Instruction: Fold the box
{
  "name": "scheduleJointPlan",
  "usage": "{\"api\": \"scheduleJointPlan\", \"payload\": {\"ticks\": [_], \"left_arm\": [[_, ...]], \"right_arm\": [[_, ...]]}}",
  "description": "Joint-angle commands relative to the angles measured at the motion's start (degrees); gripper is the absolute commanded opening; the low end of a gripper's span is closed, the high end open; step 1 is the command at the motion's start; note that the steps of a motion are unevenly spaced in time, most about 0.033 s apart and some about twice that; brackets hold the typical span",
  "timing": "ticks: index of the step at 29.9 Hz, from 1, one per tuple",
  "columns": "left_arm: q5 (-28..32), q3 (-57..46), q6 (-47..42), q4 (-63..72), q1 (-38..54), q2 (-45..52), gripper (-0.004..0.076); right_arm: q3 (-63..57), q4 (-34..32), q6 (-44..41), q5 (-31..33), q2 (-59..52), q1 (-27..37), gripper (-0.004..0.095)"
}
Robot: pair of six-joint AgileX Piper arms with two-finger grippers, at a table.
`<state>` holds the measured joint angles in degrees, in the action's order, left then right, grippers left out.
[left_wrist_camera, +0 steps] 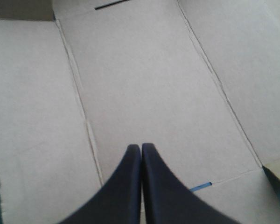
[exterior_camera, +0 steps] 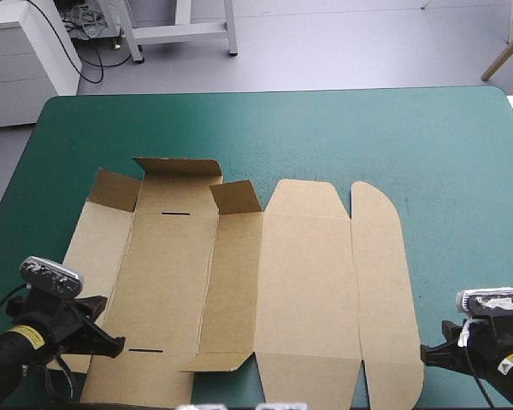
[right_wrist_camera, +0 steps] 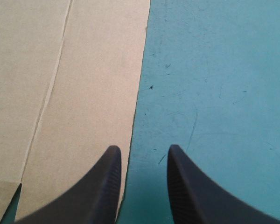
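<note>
Left claw [left_wrist_camera: 140, 148] clenched over the box [exterior_camera: 239, 290], right claw [right_wrist_camera: 144, 150] parted.
Box is laid flat on the teal-green surface [exterior_camera: 342, 128], small flaps [exterior_camera: 236, 196] raised.

The box [exterior_camera: 239, 290] is lying as a cut sheet of brown board, nearly all flat on the teal-green desk [exterior_camera: 325, 128]. Its slotted middle panel is spreading under and ahead of the left pincer [left_wrist_camera: 141, 148]. The long edge of its rounded outer flap is running ahead just beside the right pincer [right_wrist_camera: 142, 150]. Small flaps at the sheet's far side are standing up slightly.
</note>
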<state>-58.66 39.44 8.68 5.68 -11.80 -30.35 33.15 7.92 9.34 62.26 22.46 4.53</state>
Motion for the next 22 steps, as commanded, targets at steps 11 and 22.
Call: {"api": "scheduleJointPlan", "payload": {"ticks": [11,22], "left_arm": [[3.8,9.9,-3.9,0.0,-0.3,-13.8,-0.0001],[7.8,20.7,-0.8,1.9,3.2,-29.8,0.0001]], "right_arm": [[1.2,0.5,0.4,-3.5,0.3,0.6,0.0296],[0.5,0.5,1.1,-4.9,0.3,0.6,0.0296]]}}
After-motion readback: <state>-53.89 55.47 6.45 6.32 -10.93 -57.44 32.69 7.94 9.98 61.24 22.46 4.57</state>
